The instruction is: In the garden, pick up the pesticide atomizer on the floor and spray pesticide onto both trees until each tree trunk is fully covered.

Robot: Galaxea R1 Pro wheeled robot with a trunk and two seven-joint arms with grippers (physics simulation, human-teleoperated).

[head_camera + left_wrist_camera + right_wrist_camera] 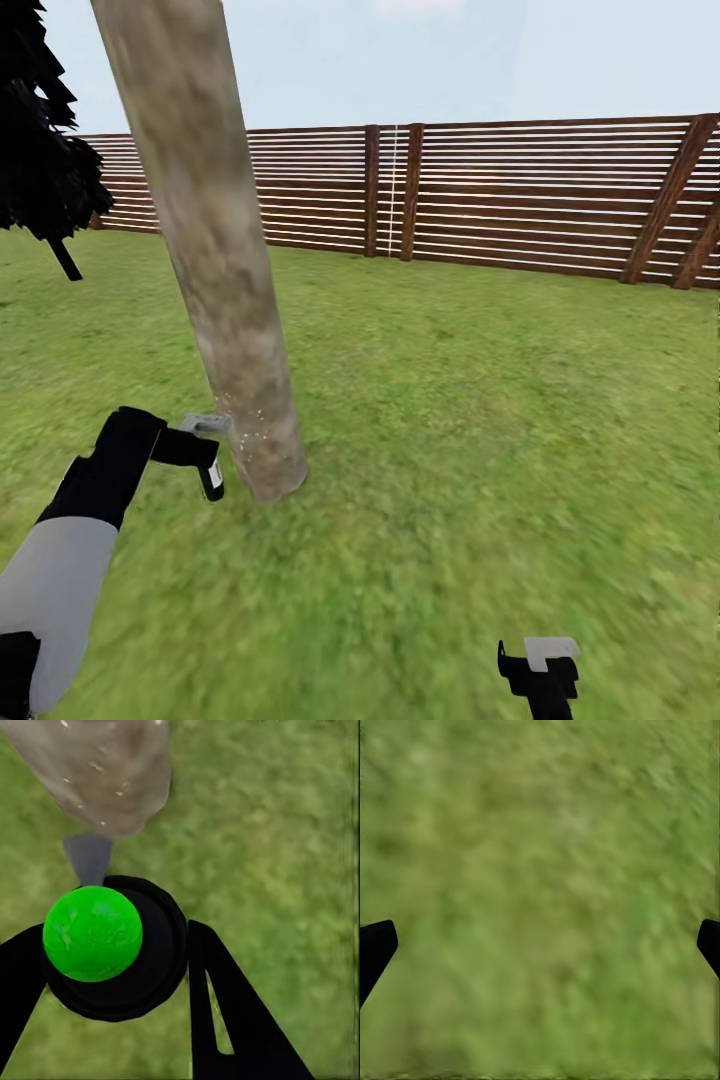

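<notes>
In the left wrist view my left gripper (pixel 112 956) is shut on the pesticide atomizer (pixel 161 967), a round black bottle with a bright green spot on top. Its grey nozzle (pixel 88 859) points at the tree trunk (pixel 105 772) close ahead. The head view shows the left gripper (pixel 208 452) just left of the base of the thick, pale mottled tree trunk (pixel 215 250), which is dotted with small white specks (pixel 250 432) low down. My right gripper (pixel 540 668) hangs open low over the grass floor (pixel 480 450), nothing between its fingers (pixel 375 949).
A black-leaved tree (pixel 40 150) with a thin black trunk stands at the far left. A brown slatted fence (pixel 520 190) closes the back of the lawn. Open grass stretches to the right of the trunk.
</notes>
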